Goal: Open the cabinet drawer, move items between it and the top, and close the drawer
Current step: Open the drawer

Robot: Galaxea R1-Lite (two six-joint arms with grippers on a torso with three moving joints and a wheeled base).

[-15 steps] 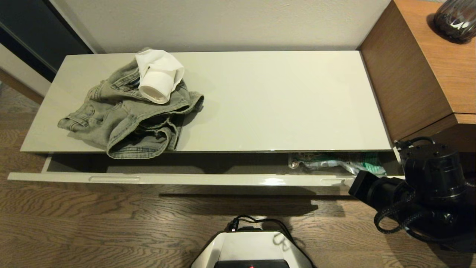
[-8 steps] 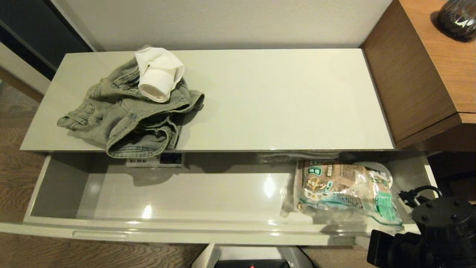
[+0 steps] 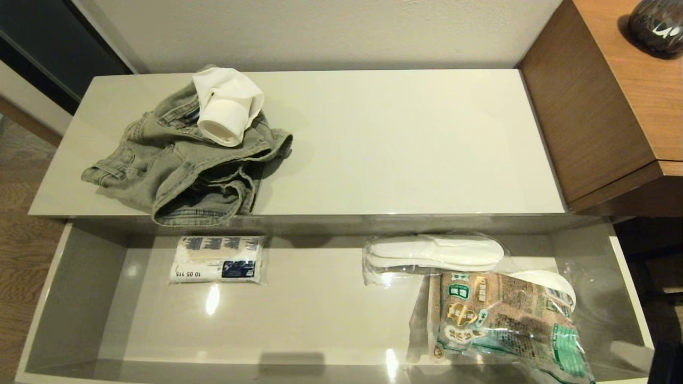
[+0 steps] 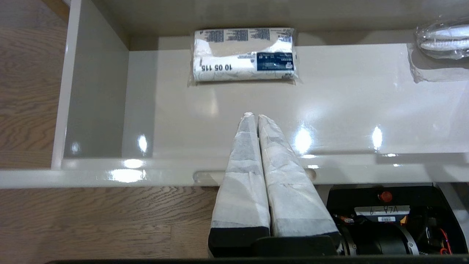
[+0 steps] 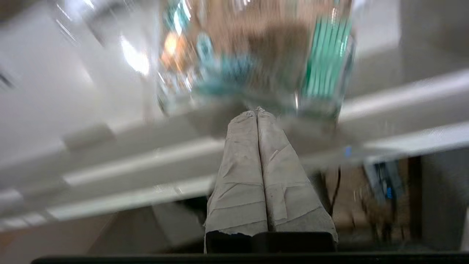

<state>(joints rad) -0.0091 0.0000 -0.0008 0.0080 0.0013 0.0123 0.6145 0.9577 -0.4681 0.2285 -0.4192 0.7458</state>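
Both grippers — left gripper (image 4: 253, 116), right gripper (image 5: 255, 111) — fingers pressed together.

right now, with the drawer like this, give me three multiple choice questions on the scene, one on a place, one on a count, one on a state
1. Where is the paper roll?
A. on the jeans on the top
B. in the drawer
C. on the floor

2. How many wrapped things lie in the drawer?
A. one
B. three
C. five

3. How are the left gripper fingers?
A. wide open
B. shut, holding nothing
C. shut on the white pack

Answers: 1 A, the roll rests on the denim on the slab. 2 B, white pack, bagged slippers, green-brown packet. 3 B, the fingers meet above the drawer's bare floor, short of the pack.
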